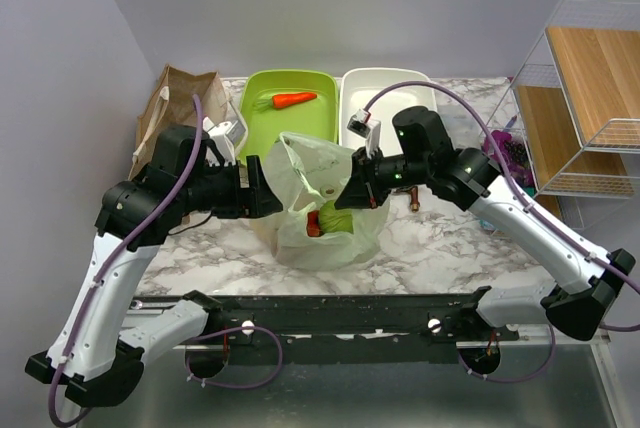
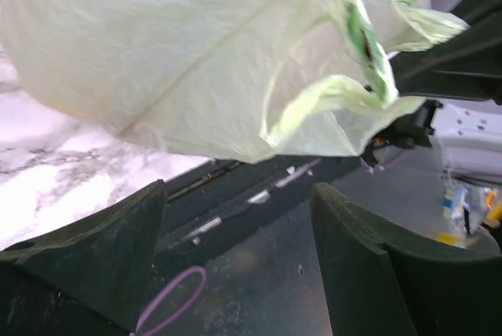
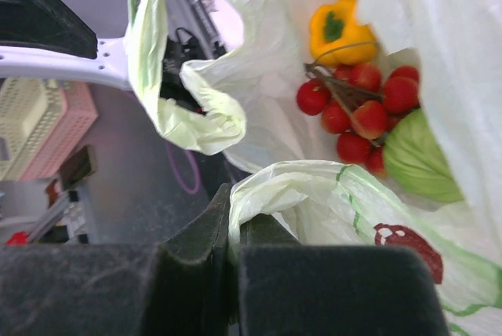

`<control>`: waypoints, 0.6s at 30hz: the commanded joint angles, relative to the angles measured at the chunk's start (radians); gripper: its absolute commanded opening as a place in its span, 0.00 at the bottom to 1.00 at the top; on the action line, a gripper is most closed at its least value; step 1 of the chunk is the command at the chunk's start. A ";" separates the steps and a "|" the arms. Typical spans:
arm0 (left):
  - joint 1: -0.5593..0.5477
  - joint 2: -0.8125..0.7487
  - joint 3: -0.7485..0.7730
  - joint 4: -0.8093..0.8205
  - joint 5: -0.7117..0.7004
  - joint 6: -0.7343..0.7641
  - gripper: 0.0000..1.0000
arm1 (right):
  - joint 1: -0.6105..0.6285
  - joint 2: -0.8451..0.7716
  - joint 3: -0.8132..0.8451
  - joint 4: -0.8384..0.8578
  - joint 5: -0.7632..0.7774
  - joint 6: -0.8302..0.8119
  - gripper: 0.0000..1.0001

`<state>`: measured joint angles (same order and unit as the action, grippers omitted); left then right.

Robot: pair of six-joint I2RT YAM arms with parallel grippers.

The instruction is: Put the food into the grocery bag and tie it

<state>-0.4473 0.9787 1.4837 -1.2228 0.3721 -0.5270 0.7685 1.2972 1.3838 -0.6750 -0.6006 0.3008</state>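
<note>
Pinching the grocery bag (image 3: 314,187) in my right pincer (image 3: 234,218); left pincer (image 2: 239,195) stands wide, empty. Film judged limp, slippery: take the free handle (image 3: 196,120), upper left of frame.

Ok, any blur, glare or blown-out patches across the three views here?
Top external: sharp, evenly lit, soft shadows on the table. Left wrist: the grocery bag is soft and washed out; the table at left glares white. Right wrist: cherry tomatoes and yellow pepper in focus; the right gripper close up is dark and blurred.
</note>
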 commanded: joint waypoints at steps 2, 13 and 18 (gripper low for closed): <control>-0.008 -0.061 -0.079 0.166 -0.113 0.021 0.74 | 0.000 -0.063 -0.041 0.117 0.191 -0.062 0.01; -0.051 -0.022 -0.131 0.287 -0.099 0.013 0.74 | 0.028 -0.081 -0.167 0.428 0.222 0.003 0.01; -0.125 -0.001 -0.142 0.316 -0.109 0.040 0.74 | 0.090 -0.016 -0.135 0.480 0.185 -0.019 0.01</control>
<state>-0.5110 0.9646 1.3502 -0.9642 0.2886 -0.5190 0.8146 1.2346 1.2293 -0.2825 -0.3973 0.2951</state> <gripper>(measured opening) 0.743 0.039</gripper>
